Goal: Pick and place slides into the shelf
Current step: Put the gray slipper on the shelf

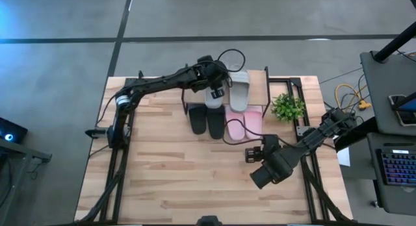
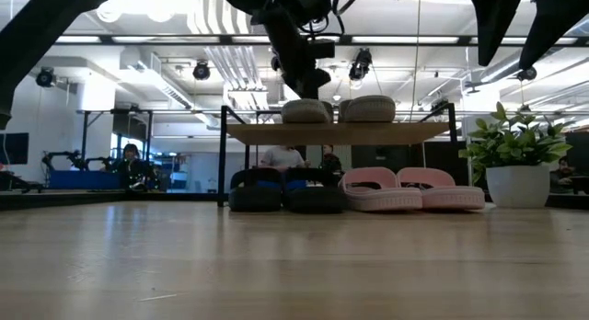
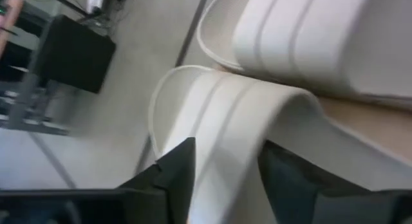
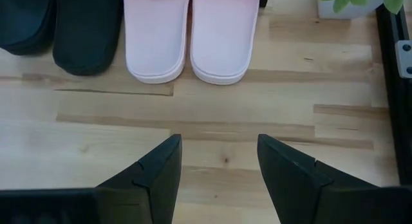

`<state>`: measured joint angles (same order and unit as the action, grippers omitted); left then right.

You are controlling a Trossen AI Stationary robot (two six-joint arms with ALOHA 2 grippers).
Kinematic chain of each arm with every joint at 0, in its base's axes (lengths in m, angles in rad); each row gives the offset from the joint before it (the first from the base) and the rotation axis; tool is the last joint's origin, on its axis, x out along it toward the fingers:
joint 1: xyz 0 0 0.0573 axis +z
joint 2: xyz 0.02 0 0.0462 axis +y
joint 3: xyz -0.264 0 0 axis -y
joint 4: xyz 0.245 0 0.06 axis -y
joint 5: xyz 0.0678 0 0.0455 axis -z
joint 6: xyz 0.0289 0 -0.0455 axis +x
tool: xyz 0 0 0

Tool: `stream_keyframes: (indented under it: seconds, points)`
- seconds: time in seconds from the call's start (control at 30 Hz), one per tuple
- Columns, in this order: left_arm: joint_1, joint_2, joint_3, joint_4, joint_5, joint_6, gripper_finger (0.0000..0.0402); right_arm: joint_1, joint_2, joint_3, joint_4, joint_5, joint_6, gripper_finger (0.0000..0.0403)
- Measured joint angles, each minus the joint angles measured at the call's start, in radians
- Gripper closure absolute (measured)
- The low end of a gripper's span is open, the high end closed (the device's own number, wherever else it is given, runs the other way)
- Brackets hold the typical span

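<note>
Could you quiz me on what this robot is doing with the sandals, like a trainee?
1. True or false: the black slides lie on top of the shelf.
2. Which claw is at the grey-green slides? A) left B) right
3. What stands right of the pink slides in the high view?

Key:
1. False; they sit on the table under it.
2. A; the left claw straddles one, the right claw waits open over bare table.
3. The potted plant.
</note>
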<state>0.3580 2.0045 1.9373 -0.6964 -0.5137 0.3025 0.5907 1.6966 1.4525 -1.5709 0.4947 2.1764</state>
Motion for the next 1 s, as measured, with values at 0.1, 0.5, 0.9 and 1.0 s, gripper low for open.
stream_keyframes:
  seconds: [0.1, 0.5, 0.9, 1.0]
  points:
    - [-0.001, -0.009, 0.000, -0.009, 0.019, -0.032, 0.0223, 0.000, 0.000, 0.000, 0.000, 0.000, -0.021, 0.0209]
    - [-0.028, -0.188, -0.016, -0.107, 0.105, -0.035, 0.0185, -0.013, -0.019, -0.001, 0.001, 0.004, -0.078, 0.0209]
    - [0.076, -0.329, -0.193, -0.150, 0.457, -0.193, 0.0275, -0.322, -0.145, -0.002, 0.029, 0.059, -0.485, 0.0294]
    - [0.097, -0.339, -0.222, -0.148, 0.460, -0.184, 0.0333, -0.432, -0.171, -0.002, 0.062, 0.059, -0.658, 0.0332]
